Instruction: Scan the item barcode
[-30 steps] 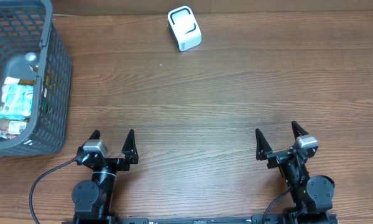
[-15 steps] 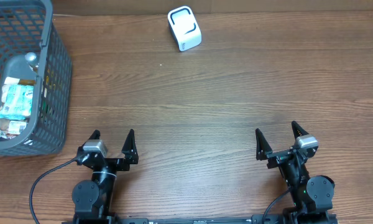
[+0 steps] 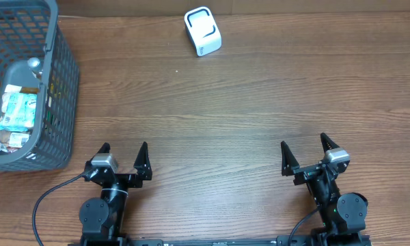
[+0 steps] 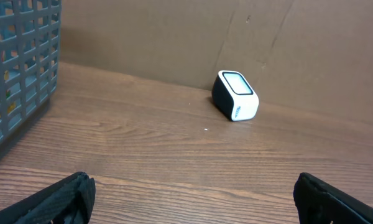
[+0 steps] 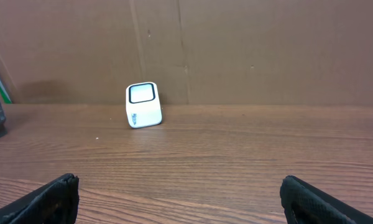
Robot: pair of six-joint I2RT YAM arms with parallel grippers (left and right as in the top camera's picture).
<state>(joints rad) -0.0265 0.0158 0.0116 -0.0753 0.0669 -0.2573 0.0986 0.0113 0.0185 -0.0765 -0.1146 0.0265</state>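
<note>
Nothing has moved since a second ago: both arms sit parked at the near edge of the desk point(image 3: 225, 102), and basket and scanner are exactly where they were.

The left fingers point(image 3: 143, 160) are spread wide apart with nothing between them. The right fingers point(image 3: 285, 157) are just as wide, and just as empty. Each wrist view shows only the dark fingertips low in the corners, with bare wood between.

The barcode scanner point(image 3: 203, 31) stands at the far edge of the desk, slightly left of centre, close to the brown cardboard wall point(image 5: 267, 50). From overhead its long axis runs away from the arms, the far end leaning a little left. The black-rimmed window slopes upward and faces back toward the robot's side. The right wrist camera sees the scanner point(image 5: 143, 105) almost face-on, while the left wrist camera catches the scanner point(image 4: 235, 96) at an angle, its window turned up and to the right.

The scanner is well apart from both sets of fingers, right across the desk.

The grey mesh basket point(image 3: 61, 75) sits at the far left, beside and beyond the left arm. Inside lies a teal-and-white packet point(image 3: 17, 113) among other items. Which way the packet faces is hard to tell through the mesh.
</note>
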